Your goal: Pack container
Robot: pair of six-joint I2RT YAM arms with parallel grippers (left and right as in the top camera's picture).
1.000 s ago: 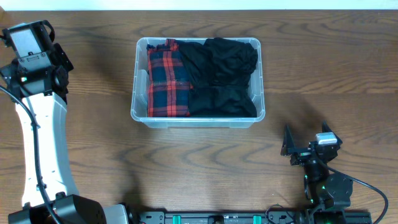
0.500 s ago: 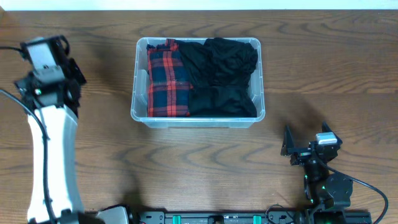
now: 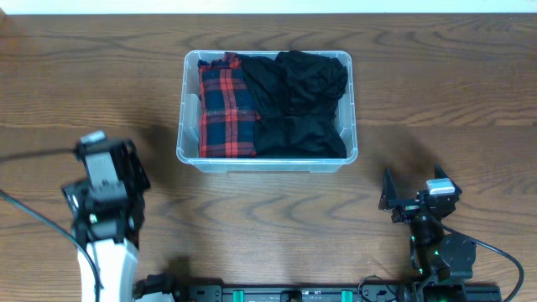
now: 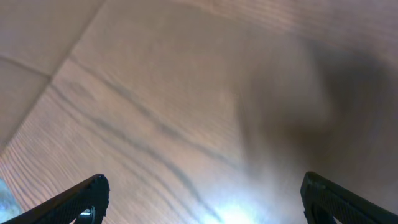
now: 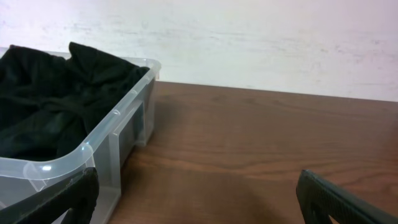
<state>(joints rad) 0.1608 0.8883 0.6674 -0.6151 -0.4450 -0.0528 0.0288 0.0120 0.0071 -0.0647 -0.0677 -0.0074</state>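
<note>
The clear plastic container (image 3: pixel 349 109) stands at the table's middle back. It holds a folded red plaid garment (image 3: pixel 225 109) on the left and black garments (image 3: pixel 300 101) on the right. My left gripper (image 4: pixel 202 202) is open and empty over bare wood near the front left, well apart from the container; its wrist shows in the overhead view (image 3: pixel 109 180). My right gripper (image 3: pixel 413 195) is open and empty at the front right. The right wrist view shows the container's corner (image 5: pixel 118 134) with black cloth (image 5: pixel 56 93) inside.
The wooden table (image 3: pixel 268 218) surrounds the container. A pale wall (image 5: pixel 261 37) stands beyond the table's far edge in the right wrist view.
My left arm has swung from the back left corner down toward the front left of the table. The right arm and the container have not moved.
</note>
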